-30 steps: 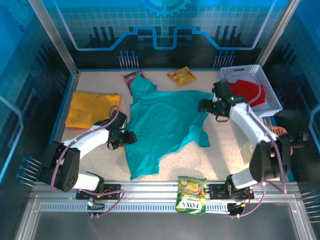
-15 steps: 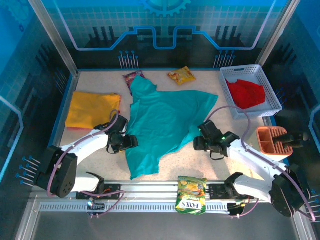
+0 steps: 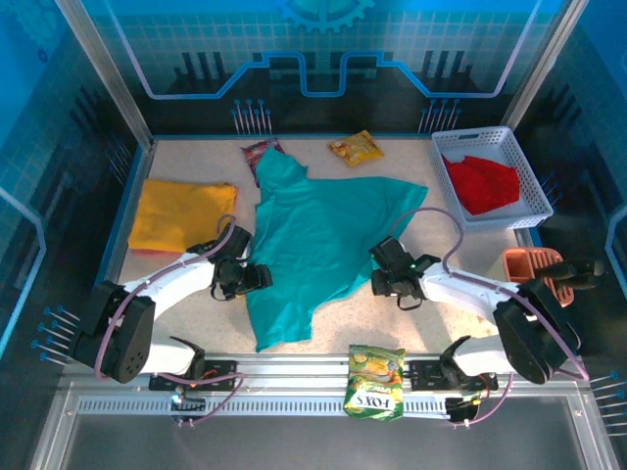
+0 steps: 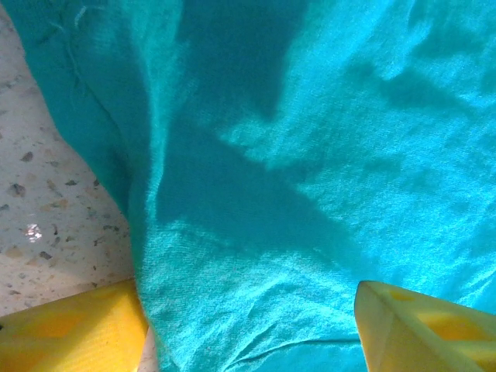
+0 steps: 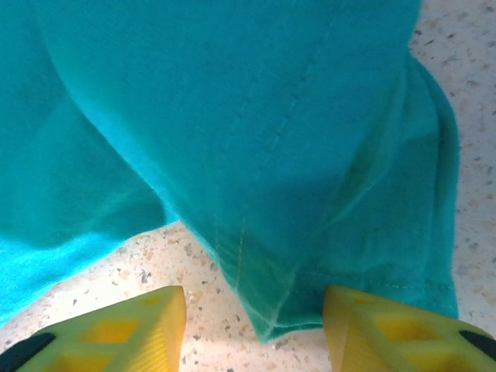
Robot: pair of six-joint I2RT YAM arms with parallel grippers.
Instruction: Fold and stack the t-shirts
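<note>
A teal t-shirt (image 3: 323, 230) lies spread and rumpled in the middle of the table. A yellow-orange t-shirt (image 3: 181, 213) lies folded at the left, and a red t-shirt (image 3: 482, 184) sits in the white basket. My left gripper (image 3: 259, 279) is at the teal shirt's left edge; in the left wrist view it (image 4: 252, 341) is open, with the teal cloth (image 4: 294, 155) lying flat between its fingers. My right gripper (image 3: 378, 281) is at the shirt's near-right sleeve. It (image 5: 254, 329) is open, its yellow fingers either side of the sleeve's hemmed corner (image 5: 310, 232), not touching it.
The white basket (image 3: 524, 162) stands at the back right, with an orange holder (image 3: 534, 269) in front of it. A yellow snack packet (image 3: 356, 148) and a dark red one (image 3: 257, 154) lie at the back. A green packet (image 3: 375, 380) rests on the front rail.
My right arm swung from beside the basket down to the teal shirt's near-right sleeve, and its jaws have narrowed. The left arm has hardly moved.
</note>
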